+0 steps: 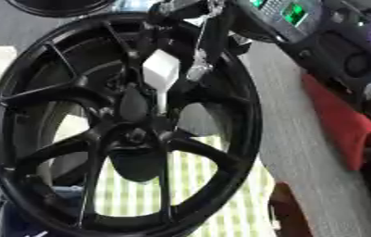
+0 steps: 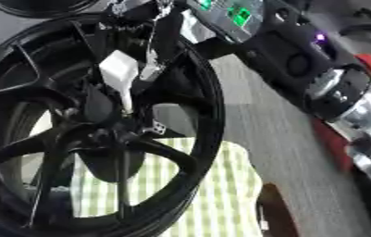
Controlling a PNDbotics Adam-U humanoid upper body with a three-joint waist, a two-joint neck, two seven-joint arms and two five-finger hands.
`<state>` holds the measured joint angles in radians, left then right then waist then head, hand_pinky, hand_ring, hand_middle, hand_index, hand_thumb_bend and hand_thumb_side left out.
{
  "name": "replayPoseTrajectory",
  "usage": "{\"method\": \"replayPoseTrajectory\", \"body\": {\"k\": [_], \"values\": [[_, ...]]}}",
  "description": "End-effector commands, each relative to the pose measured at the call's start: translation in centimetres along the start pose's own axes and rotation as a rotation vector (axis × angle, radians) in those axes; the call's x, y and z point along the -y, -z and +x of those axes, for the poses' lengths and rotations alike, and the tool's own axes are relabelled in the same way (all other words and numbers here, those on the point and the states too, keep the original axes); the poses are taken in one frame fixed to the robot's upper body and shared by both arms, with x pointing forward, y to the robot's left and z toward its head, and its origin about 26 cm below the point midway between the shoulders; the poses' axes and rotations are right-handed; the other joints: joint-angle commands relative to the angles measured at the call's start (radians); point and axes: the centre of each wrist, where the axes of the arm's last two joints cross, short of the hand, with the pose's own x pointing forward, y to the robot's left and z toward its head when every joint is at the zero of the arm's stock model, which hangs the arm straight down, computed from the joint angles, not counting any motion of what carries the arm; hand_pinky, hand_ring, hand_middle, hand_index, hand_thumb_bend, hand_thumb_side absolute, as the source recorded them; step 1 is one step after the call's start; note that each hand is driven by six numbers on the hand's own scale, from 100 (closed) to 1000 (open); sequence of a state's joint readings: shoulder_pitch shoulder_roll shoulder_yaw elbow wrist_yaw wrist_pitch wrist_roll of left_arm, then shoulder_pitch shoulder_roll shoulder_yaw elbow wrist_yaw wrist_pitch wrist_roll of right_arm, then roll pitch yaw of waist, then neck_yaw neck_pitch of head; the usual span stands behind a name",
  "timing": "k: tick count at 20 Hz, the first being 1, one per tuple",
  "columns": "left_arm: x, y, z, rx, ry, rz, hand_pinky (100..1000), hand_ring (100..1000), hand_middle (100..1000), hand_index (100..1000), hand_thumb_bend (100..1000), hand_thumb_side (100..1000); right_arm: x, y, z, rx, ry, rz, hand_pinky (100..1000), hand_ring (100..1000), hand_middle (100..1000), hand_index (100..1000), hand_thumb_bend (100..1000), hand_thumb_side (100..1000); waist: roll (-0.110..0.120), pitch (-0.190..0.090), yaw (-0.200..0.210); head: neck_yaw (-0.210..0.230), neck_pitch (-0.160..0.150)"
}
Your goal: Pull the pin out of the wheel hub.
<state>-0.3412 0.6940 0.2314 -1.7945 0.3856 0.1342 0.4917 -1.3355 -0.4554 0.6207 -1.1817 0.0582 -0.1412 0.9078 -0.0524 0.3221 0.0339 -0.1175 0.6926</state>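
A black spoked wheel (image 1: pixel 26 92) lies flat and fills most of the view, its hub (image 1: pixel 132 109) at the middle. A white pin (image 1: pixel 160 69), with a blocky head and a thin stem pointing down, sits just above and right of the hub. My right hand (image 1: pixel 207 39) comes down from the top edge, and its dark fingers (image 2: pixel 157 37) curl on either side of the pin's head. The forearm behind it carries a green-lit panel (image 1: pixel 289 11). I cannot tell whether the stem's tip is still inside the hub. My left hand shows in neither view.
A green and white checked cloth (image 1: pixel 200 185) lies under the wheel's lower half. Grey floor (image 1: pixel 301 139) runs along the right. A red thing (image 1: pixel 342 125) lies at the right, a brown shape (image 1: pixel 289 208) lower down, and a second black rim (image 1: pixel 58 7) at the top left.
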Motion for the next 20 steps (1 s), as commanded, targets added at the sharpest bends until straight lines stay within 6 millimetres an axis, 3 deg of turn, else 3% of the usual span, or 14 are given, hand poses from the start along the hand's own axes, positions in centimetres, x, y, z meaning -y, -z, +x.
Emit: {"method": "replayPoseTrajectory", "body": {"k": [1,7,20], "values": [[-0.4,0.4,1.0,0.034,0.003,0.009,741,770,704,829,868,616,1.1,-0.7,0.9,0.005,-0.025,-0.021,834,746,746,800,566,184,0.003,-0.028,0.004,-0.005,-0.003],[-0.5,0.4,1.0,0.033,0.001,0.015,741,767,702,829,868,615,0.9,-0.6,0.4,-0.011,-0.034,-0.014,834,742,729,783,526,106,-0.002,-0.027,0.011,-0.008,-0.006],[-0.5,0.3,0.9,0.032,0.002,0.022,742,764,700,827,867,616,0.4,-0.4,-0.3,-0.029,-0.05,0.002,825,719,670,742,483,100,-0.006,-0.026,0.014,-0.008,-0.003]]}}
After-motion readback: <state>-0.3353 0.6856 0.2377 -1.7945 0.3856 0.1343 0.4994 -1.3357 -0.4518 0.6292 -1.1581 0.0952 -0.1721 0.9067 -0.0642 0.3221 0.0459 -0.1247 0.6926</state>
